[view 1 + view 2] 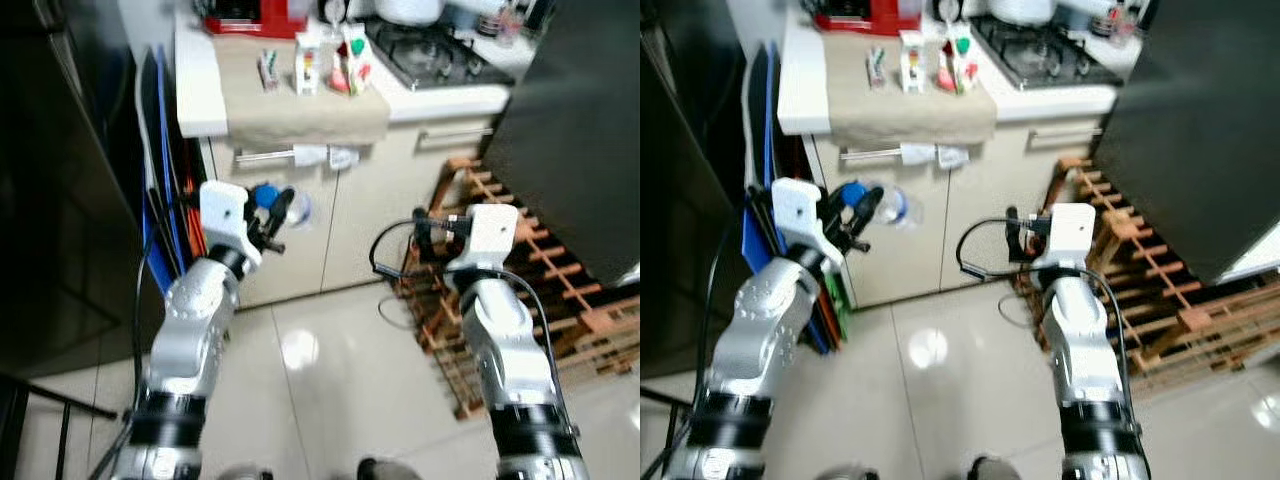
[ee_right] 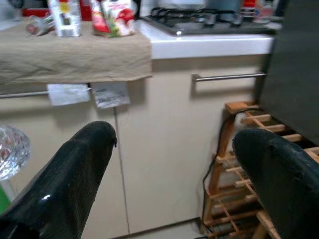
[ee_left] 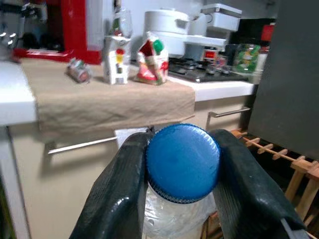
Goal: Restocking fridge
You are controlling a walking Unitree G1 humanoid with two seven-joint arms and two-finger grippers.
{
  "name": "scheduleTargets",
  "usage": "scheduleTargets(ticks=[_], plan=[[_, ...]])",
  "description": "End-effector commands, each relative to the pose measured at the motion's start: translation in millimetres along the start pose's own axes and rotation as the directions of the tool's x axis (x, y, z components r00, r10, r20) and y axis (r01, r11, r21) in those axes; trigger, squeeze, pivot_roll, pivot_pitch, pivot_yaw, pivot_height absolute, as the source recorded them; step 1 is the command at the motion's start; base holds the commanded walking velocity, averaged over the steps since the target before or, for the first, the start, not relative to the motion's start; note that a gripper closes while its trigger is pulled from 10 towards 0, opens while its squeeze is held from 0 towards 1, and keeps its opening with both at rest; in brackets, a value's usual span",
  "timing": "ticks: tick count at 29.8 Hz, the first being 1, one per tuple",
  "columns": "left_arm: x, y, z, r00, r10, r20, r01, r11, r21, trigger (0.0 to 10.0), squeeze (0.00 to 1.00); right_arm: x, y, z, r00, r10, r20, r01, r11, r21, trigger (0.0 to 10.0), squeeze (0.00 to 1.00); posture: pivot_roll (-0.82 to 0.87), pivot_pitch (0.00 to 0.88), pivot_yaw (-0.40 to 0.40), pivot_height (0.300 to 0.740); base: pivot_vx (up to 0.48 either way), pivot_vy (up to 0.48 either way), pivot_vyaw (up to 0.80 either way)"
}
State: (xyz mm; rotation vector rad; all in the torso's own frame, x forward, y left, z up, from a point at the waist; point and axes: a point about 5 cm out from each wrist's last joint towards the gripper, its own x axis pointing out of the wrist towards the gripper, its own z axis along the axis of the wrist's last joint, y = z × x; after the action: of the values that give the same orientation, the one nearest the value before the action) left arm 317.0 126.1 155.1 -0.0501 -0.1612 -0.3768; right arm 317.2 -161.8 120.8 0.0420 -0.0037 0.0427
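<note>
My left gripper (image 1: 275,210) is shut on a clear plastic bottle with a blue cap (image 3: 182,162); the bottle (image 1: 295,208) is held out in front of the cream cabinets. In the left wrist view the black fingers (image 3: 119,191) clamp the cap on both sides. My right gripper (image 1: 428,232) is at the right, open and holding nothing, its fingers (image 2: 75,172) spread wide. On the counter's beige cloth (image 1: 290,100) stand a carton (image 1: 307,62), a soft bag and a small can (image 1: 268,70). The dark fridge side (image 1: 60,180) stands at the right.
A wooden slatted rack (image 1: 540,270) lies on the floor at the right under a large dark panel (image 1: 580,130). Blue and orange flat items (image 1: 165,210) lean between a dark unit and the cabinet. A gas hob (image 1: 430,55) and red appliance (image 1: 250,15) sit on the counter. Glossy tiles (image 1: 320,380) lie ahead.
</note>
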Motion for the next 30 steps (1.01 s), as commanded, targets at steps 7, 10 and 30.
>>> scheduleTargets(ticks=[7, 10, 30], plan=[[16.0, -17.3, 15.4, 0.991, -0.107, 0.079, 0.104, 0.994, 0.038, 10.0, 0.0, 4.5, -13.6, 8.6, 0.997, -0.057, 0.045, 0.058, 0.998, -0.005, 10.0, 0.0, -0.06, 0.0, 0.017, 0.74, 0.0, -0.48, -0.59], [17.2, -17.3, 11.9, 0.992, -0.104, 0.077, 0.102, 0.995, 0.022, 10.0, 0.0, 2.2, -17.2, 4.0, 0.997, -0.073, 0.031, 0.073, 0.997, 0.008, 10.0, 0.0, -0.07, 0.0, 0.016, 0.74, 0.0, -0.48, -0.59], [12.4, -13.9, 3.2, 0.994, -0.091, 0.068, 0.093, 0.995, -0.026, 10.0, 0.0, -2.6, -19.7, -1.5, 0.996, -0.087, 0.02, 0.087, 0.996, 0.007, 10.0, 0.0, -0.08, 0.0, 0.015, 0.74, 0.0, -0.144, -0.61]])
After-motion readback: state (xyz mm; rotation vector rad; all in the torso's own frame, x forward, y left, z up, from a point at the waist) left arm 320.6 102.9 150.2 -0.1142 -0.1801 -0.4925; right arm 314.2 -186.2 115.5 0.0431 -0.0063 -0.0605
